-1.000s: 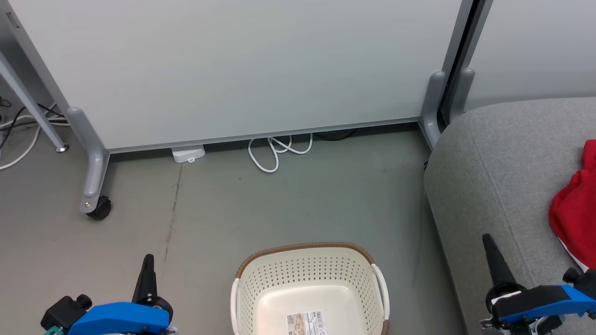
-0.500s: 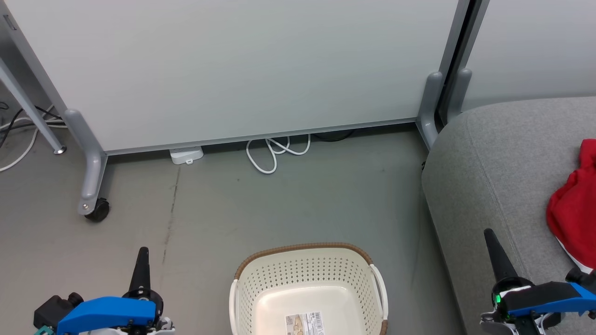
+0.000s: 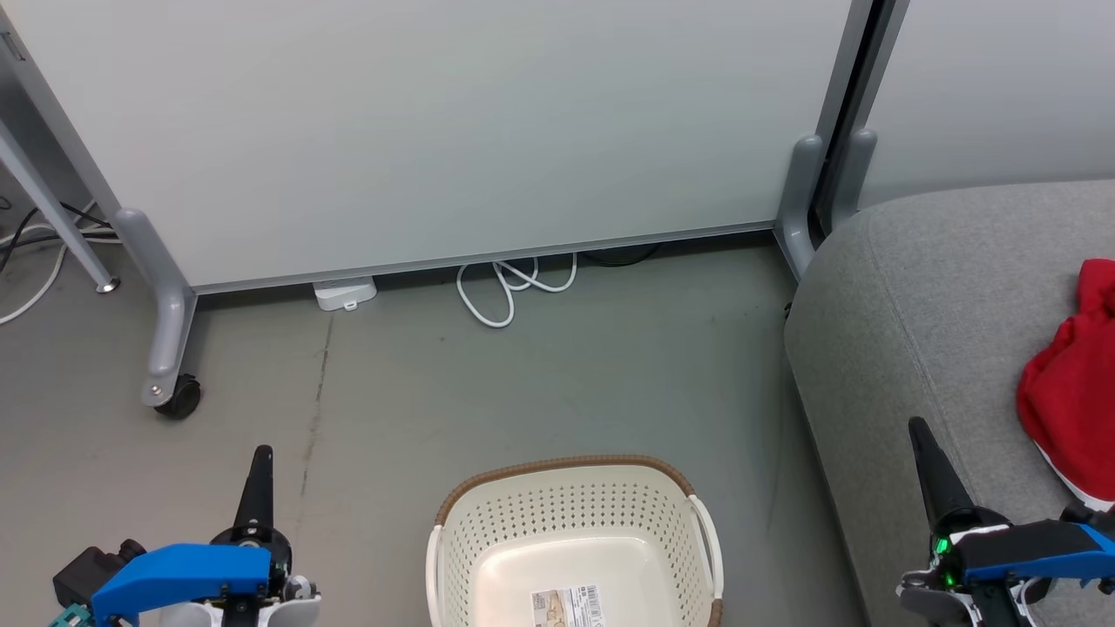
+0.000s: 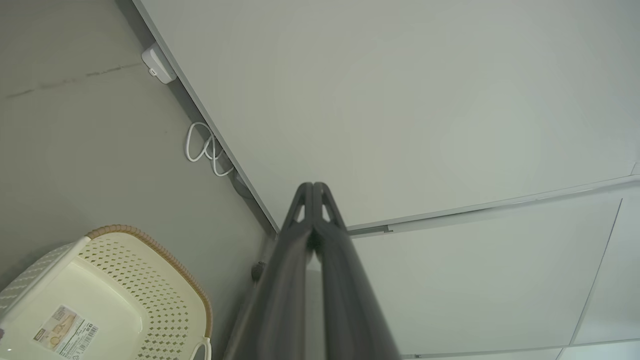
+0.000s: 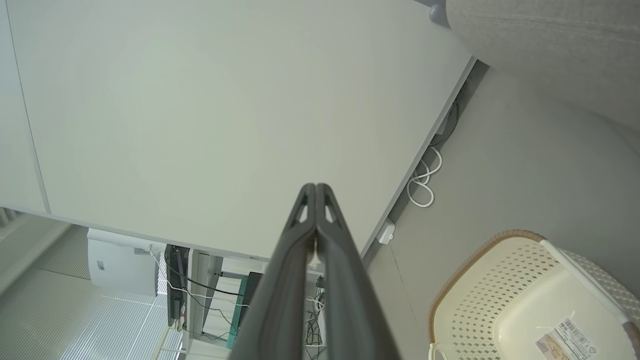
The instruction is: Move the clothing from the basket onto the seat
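Observation:
The cream perforated basket [image 3: 571, 509] with its brown rim stands on the floor at the bottom centre, with nothing but a label [image 3: 568, 604] on its bottom; it also shows as the basket [image 4: 125, 280] and the basket [image 5: 505, 295] in the wrist views. A red garment [image 3: 1070, 392] with a white edge lies on the grey sofa [image 3: 915, 305] at the right edge, partly cut off. My left gripper [image 3: 260, 457] is shut, empty, left of the basket. My right gripper [image 3: 916, 427] is shut, empty, over the sofa's front. Their fingers touch at the left gripper [image 4: 312, 186] and the right gripper [image 5: 316, 186].
A pale partition panel [image 3: 435, 131] on grey feet with a caster [image 3: 179, 399] spans the back. A white cable loop [image 3: 510, 287] and a small white box [image 3: 345, 293] lie at its base. More cables [image 3: 35, 252] and a table leg are at the far left.
The head view has drifted slightly. Both grippers have risen slightly in the picture, the left one also a little leftward. The basket and the red garment stay put.

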Robot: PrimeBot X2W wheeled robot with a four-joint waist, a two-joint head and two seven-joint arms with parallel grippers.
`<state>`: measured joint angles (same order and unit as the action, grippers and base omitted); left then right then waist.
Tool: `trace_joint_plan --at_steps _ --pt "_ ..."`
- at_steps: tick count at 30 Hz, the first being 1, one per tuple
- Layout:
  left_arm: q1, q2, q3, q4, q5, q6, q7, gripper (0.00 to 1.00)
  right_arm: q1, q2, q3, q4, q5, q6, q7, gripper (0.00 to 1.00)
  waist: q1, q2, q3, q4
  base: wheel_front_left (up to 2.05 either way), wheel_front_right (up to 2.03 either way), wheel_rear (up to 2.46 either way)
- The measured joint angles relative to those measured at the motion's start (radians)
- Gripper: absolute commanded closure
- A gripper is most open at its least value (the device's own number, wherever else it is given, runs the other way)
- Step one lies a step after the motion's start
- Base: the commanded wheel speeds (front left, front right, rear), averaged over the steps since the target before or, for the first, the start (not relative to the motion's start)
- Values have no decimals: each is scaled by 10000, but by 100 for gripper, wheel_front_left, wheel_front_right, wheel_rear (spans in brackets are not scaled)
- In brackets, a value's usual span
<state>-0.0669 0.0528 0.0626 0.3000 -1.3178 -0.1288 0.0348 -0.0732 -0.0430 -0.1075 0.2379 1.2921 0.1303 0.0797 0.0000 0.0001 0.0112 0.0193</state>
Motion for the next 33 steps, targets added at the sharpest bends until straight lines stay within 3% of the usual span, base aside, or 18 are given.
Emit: trace_joint_plan --at_steps 33 --pt "-293 -13 431 -439 -2357 0 654 100 -253 -29 -46 44 2558 0 265 100 0 0 -63 -151 0 0 0"
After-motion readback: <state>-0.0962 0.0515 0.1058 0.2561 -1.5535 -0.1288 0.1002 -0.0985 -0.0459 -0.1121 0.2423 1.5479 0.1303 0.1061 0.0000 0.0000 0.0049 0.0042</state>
